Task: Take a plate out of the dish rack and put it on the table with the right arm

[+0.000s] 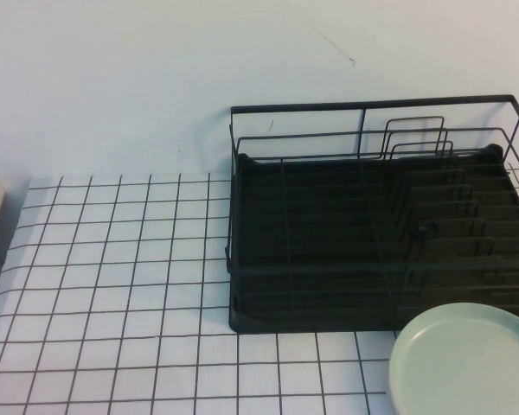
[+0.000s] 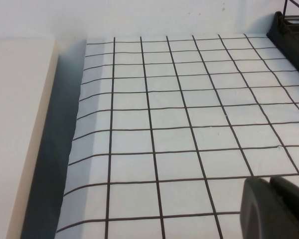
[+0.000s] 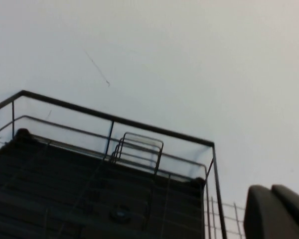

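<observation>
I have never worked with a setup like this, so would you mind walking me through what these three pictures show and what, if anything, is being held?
This is a two-armed tabletop robot, and each picture comes from a different camera. The high view looks down from the robot's own side: a black wire dish rack stands on the gridded white table, and a pale mint-green plate lies flat at the near right, in front of the rack; whether it touches the rack is not clear. No plates stand in the rack.

The other two pictures come from cameras on the wrists. The left wrist view shows bare table and the black left gripper low over it. The right wrist view looks across the rack toward the wall, with the right gripper at the corner. The right gripper is shut and holds nothing visible.
</observation>
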